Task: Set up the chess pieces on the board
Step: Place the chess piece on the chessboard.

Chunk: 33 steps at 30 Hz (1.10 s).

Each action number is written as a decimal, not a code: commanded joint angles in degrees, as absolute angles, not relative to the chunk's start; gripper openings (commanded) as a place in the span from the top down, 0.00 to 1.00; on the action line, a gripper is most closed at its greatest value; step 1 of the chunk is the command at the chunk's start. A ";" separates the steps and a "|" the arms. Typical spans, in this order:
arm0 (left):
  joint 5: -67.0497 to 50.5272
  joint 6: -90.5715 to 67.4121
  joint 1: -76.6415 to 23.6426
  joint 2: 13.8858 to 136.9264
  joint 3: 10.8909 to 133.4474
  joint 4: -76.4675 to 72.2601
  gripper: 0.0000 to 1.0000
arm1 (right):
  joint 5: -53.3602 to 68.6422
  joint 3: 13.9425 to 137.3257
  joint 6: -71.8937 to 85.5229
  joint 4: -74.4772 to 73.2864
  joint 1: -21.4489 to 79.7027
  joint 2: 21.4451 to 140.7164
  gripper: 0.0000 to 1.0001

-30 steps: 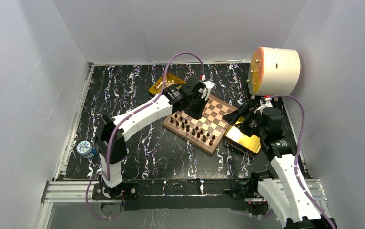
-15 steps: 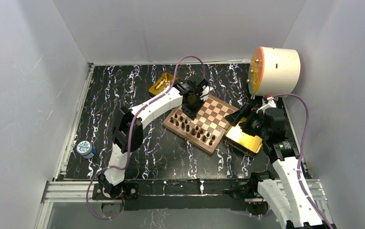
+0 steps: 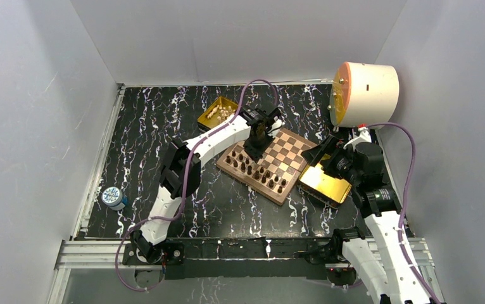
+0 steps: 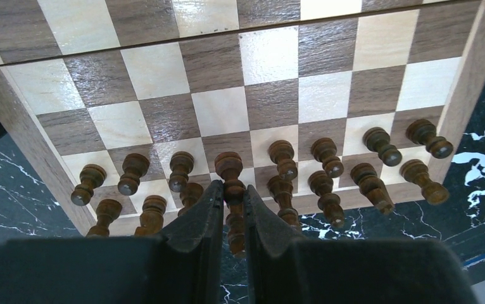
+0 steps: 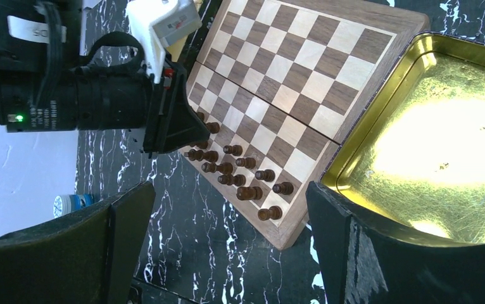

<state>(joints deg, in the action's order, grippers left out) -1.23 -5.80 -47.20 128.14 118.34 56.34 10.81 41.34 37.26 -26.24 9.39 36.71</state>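
Tabletop (image 3: 164, 126) carries board (image 3: 294, 147), angled; dark pieces (image 3: 260, 174) fill its two near rows. Left pincer (image 4: 232, 196) clamped on one dark piece (image 4: 228, 166) there, probably seating it upright; square contact unclear. Right pincer (image 5: 227, 190) spread wide, idle by gold tray (image 5: 430, 145).

One dark piece (image 4: 229, 166) partly behind left hand (image 4: 232, 190)

Plain pale grey walls (image 3: 240, 38) close in the left, top and right of the frame, evenly lit without hard shadows. The bench (image 3: 164, 120) fills the middle, black with white marble-like veins. A silver metal rail (image 3: 94, 253) runs along its bottom edge.
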 commanded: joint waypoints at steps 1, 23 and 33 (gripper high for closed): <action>-0.79 -5.05 -47.04 128.08 120.20 58.89 1.00 | 10.47 44.96 36.30 -25.33 9.47 35.77 0.01; -2.53 -5.18 -47.10 129.76 119.68 58.89 1.00 | 9.94 45.00 35.87 -25.48 9.46 35.35 0.01; -2.13 -5.27 -47.02 130.24 119.10 59.38 1.00 | 9.93 44.80 35.95 -25.42 9.43 35.24 0.01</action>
<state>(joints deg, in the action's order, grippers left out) -1.54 -5.54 -47.20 129.99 118.34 57.49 10.57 42.92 37.04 -27.05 9.39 36.32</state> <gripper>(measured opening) 0.117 0.984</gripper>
